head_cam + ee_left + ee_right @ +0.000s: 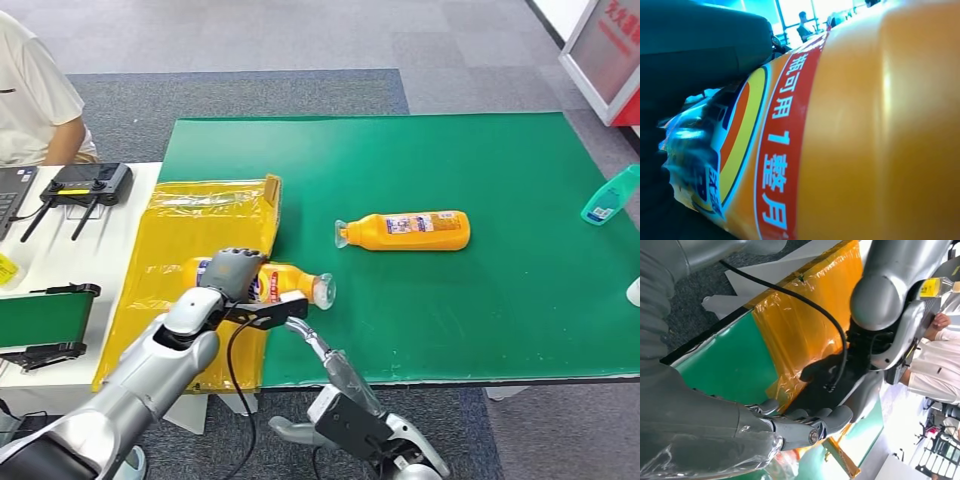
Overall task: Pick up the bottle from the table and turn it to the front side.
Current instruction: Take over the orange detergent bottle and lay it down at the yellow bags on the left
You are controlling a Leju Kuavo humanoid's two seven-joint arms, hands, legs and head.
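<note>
An orange bottle [290,283] with a clear cap lies on its side on a yellow plastic sheet [196,225], its cap pointing right onto the green mat [453,330]. My left hand [230,272] is wrapped over the bottle's body and grips it. In the left wrist view the bottle's orange side and red label band [866,140] are very close, with my dark fingers [696,45] at the left of the view. My right hand [321,350] is at the table's front edge just below the cap, fingers stretched out and holding nothing; the right wrist view shows these fingers [806,425].
A second orange bottle [411,231] lies on its side mid-mat. A teal bottle [610,196] lies at the right edge. On the white table to the left sit a controller [83,185] and a small green-topped stand [41,320]. A person [34,95] sits at the far left.
</note>
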